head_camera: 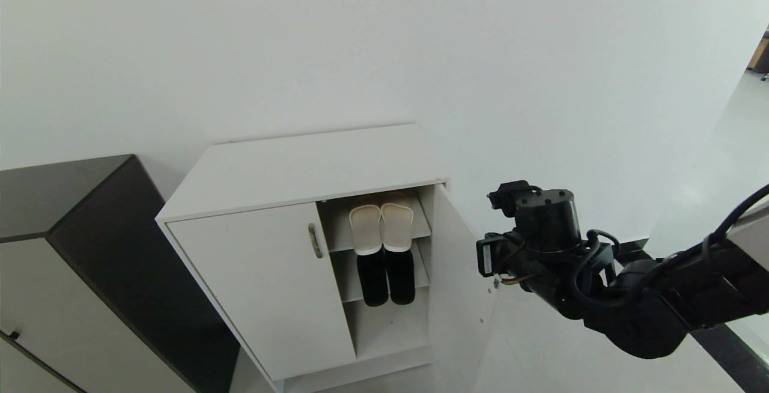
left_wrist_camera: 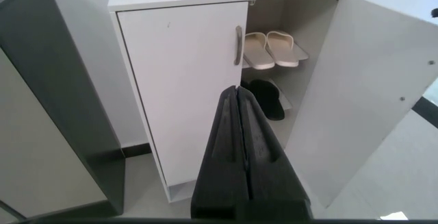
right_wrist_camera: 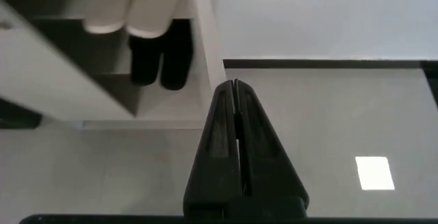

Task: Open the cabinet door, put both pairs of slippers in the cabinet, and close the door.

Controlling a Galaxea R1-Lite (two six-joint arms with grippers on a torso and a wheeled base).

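Right door open; white slippers, black slippers inside cabinet; dark unit beside; both jaws clenched.

A plain white wall is taking up the back of the room, with a black skirting strip running along its foot. A pale grey floor is spreading out below it, and a bright square patch of light is lying on it. At the left, a dark grey cupboard with a lighter front is standing against the wall.
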